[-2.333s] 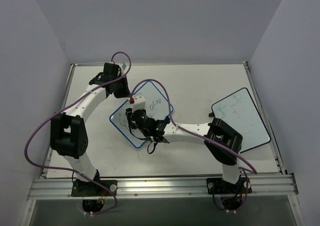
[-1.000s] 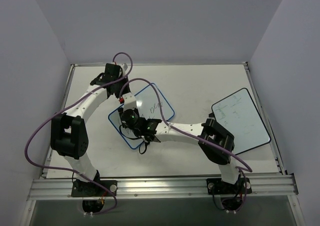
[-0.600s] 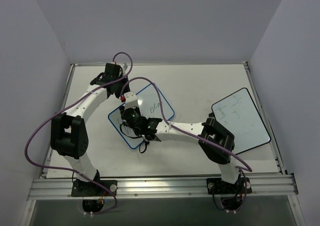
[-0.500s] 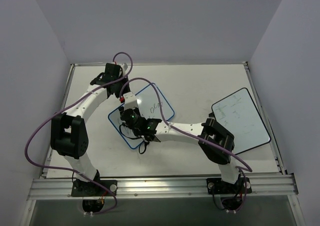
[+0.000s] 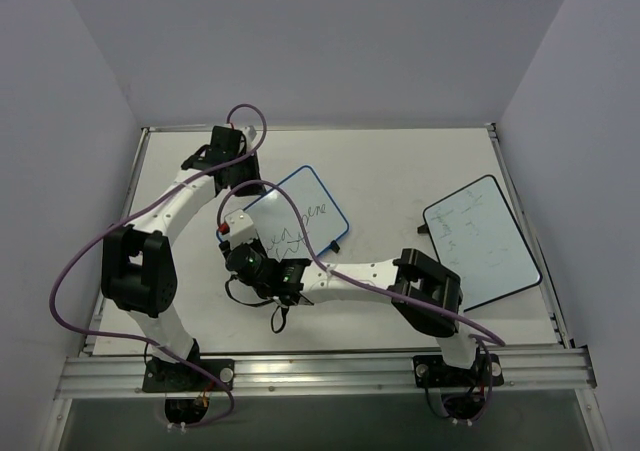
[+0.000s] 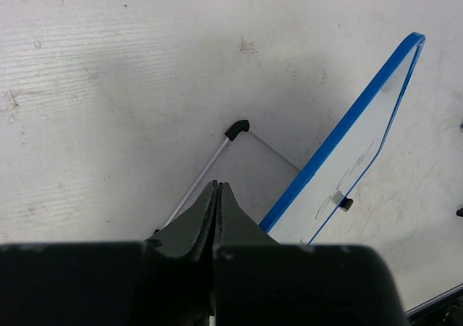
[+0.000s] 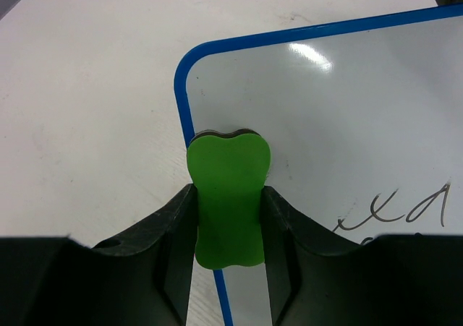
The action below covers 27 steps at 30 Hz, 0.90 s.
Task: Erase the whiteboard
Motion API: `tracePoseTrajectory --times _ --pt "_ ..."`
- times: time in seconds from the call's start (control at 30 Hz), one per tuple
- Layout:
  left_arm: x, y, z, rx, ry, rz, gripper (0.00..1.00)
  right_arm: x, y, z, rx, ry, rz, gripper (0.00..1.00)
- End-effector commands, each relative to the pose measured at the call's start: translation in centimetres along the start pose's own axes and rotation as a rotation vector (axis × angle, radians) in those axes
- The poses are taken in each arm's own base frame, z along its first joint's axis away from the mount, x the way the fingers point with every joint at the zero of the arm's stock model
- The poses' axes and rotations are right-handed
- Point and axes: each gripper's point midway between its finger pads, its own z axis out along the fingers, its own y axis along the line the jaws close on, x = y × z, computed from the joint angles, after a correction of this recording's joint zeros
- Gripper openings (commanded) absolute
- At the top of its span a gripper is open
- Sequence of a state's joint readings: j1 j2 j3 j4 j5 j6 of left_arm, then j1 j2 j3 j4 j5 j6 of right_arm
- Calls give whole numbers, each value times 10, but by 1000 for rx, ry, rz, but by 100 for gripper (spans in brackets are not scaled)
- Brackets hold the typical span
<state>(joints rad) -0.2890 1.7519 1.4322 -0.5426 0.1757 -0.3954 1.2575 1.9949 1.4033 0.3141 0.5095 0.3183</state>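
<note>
The whiteboard [image 5: 300,211], white with a thin blue frame, stands tilted near the table's middle, with black scribbles [image 5: 300,223] across it. My right gripper [image 7: 228,189] is shut on a green eraser [image 7: 228,160], whose pad lies on the whiteboard [image 7: 347,116] at its rounded left corner, left of the scribbles [image 7: 405,214]. From above, that gripper [image 5: 243,261] is at the board's near-left corner. My left gripper [image 6: 218,185] is shut behind the whiteboard [image 6: 347,167]. The board's thin wire leg with a black foot [image 6: 236,129] runs beside its left finger.
A second white board with a black frame [image 5: 482,241] lies flat at the right of the table. Purple cables loop over both arms. Grey walls close in the table on three sides.
My right gripper has slid the eraser down and left across the board to its near-left corner, uncovering scribbles in the middle. The left arm has stayed put.
</note>
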Motion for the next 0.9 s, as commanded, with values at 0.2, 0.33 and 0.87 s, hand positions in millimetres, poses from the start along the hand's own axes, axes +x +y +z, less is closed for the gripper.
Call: tracePoseTrajectory --times 0.2,0.33,0.87 --pt "3 -14 -8 33 5 28 2 17 -34 10 86 31 -12 0" --pt "3 -13 -8 33 7 29 2 20 -55 14 125 40 2 0" --pt "4 -13 -10 30 5 34 2 18 -112 18 271 52 33 0"
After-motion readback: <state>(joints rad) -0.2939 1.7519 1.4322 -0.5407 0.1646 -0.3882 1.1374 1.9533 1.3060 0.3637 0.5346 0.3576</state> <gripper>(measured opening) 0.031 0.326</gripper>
